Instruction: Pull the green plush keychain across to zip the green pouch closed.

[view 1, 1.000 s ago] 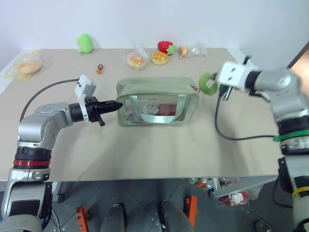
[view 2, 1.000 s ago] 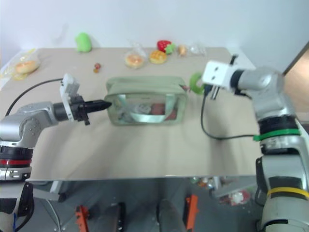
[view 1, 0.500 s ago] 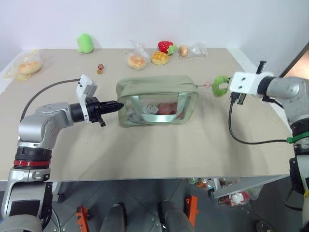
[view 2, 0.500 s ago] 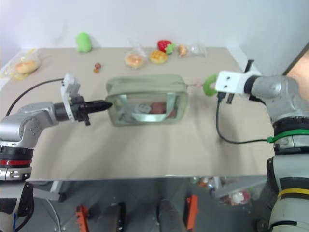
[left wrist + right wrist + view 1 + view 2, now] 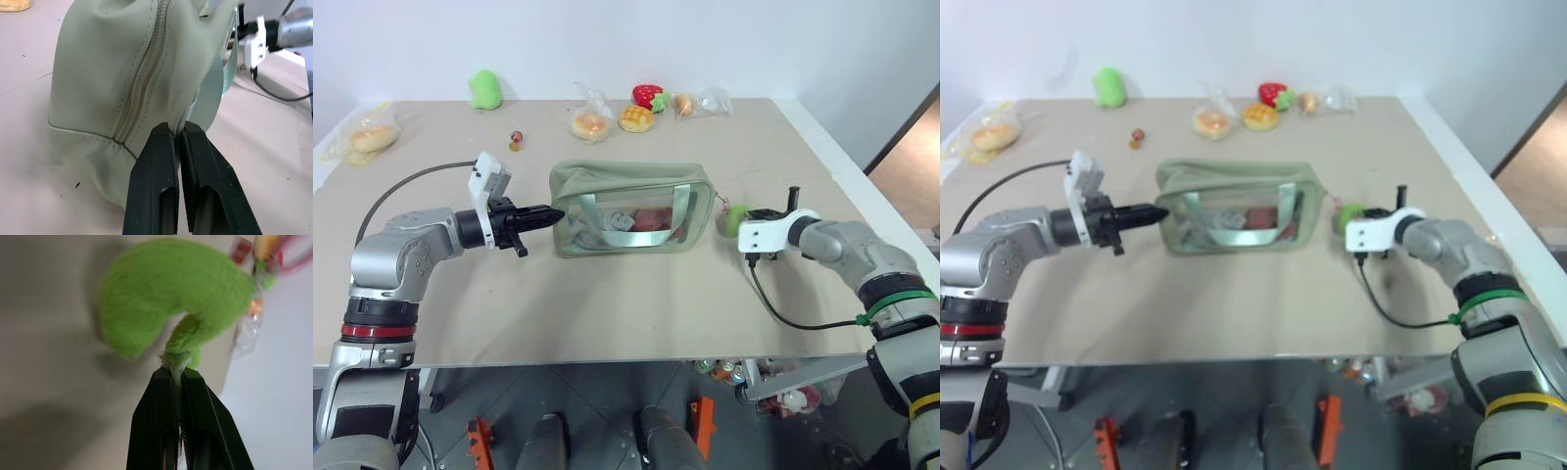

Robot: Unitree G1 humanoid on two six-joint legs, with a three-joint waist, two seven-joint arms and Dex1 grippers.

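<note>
Clamping a tuft of the green plush keychain [image 5: 171, 303], the right gripper [image 5: 751, 233] is seen at lower right; the soft, light charm is best gripped there. At centre, the green pouch [image 5: 631, 201], limp fabric with clear panels, is pinched by the closed left gripper [image 5: 177, 139].

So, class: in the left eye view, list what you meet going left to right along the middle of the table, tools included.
Left tool → pouch → keychain → right tool.
</note>
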